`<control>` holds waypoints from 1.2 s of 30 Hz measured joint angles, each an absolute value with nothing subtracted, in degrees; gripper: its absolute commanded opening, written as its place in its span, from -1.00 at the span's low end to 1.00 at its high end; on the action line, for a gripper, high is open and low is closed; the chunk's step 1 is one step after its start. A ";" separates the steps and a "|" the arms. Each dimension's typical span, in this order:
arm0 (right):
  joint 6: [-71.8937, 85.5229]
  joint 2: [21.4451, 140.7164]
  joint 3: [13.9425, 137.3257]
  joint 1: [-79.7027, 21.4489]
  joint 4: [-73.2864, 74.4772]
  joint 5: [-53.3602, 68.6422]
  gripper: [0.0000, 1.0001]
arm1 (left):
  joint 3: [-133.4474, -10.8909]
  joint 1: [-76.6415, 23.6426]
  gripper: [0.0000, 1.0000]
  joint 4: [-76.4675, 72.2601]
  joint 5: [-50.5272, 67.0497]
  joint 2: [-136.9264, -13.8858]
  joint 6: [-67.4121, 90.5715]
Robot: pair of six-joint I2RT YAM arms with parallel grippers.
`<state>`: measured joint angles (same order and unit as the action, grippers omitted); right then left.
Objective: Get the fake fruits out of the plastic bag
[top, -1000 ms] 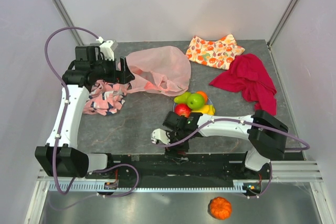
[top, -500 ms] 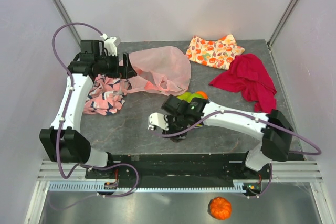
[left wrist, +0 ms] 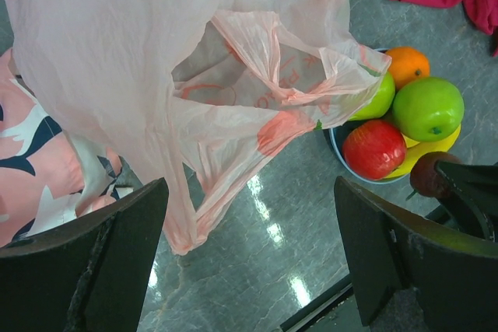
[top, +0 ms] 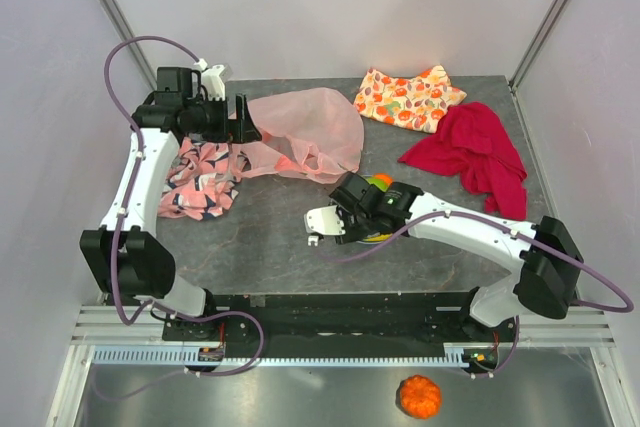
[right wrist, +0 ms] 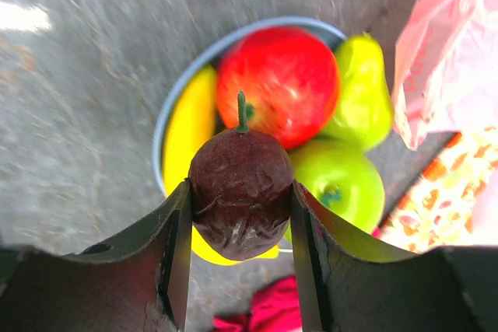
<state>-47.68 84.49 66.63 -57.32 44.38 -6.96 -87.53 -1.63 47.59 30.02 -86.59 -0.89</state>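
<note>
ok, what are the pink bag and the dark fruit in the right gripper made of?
The pink bag looks like thin plastic film: translucent, crinkly, softly glossy. The dark purple fruit is probably moulded plastic or foam: dull wrinkled skin, faint sheen, green stem.

Left arm [top: 140, 182]: base mounted at near-left corner of table [top: 270, 237], white link raised steeply toward far-left corner, wrist turned rightward. Left gripper [left wrist: 250, 192]: held above table, aimed downward, jaws spread wide, nothing clamped between them. Right arm [top: 470, 232]: base mounted at near-right corner, links stretched low and leftward toward table centre, wrist pitched down. Right gripper [right wrist: 241, 190]: jaws closed on dark purple fruit [right wrist: 237, 219], fingers [right wrist: 175, 258] pressed against both flanks, fruit lifted off surface.
</note>
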 measured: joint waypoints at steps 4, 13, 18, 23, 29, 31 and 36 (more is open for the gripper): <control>-50.83 84.44 64.77 -56.16 42.98 -8.75 -0.06 | -88.16 -1.63 0.87 47.62 30.00 -87.57 -0.89; -54.17 84.38 60.97 -56.07 39.62 -9.69 0.60 | -88.18 -1.63 0.87 47.68 29.93 -87.61 -0.89; -55.40 83.96 59.44 -56.07 38.35 -10.44 0.68 | -88.16 -1.63 0.87 47.70 29.91 -87.59 -0.89; -56.05 81.87 58.94 -56.07 37.91 -10.44 0.72 | -88.12 -1.63 0.87 47.68 29.89 -87.59 -0.89; -56.45 79.92 58.96 -56.07 37.32 -9.96 0.78 | -88.09 -1.63 0.87 47.68 29.91 -87.59 -0.89; -56.42 79.77 59.18 -56.07 37.52 -9.02 0.96 | -88.09 -1.63 0.88 47.68 29.91 -87.59 -0.89; -55.66 79.22 63.16 -56.07 39.09 -5.56 0.96 | -88.09 -1.63 0.90 47.68 29.17 -87.59 -0.89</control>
<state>-55.66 79.22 63.16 -56.07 39.09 -5.56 -88.09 -1.63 47.68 29.17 -87.59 -0.89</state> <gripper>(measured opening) 0.979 0.944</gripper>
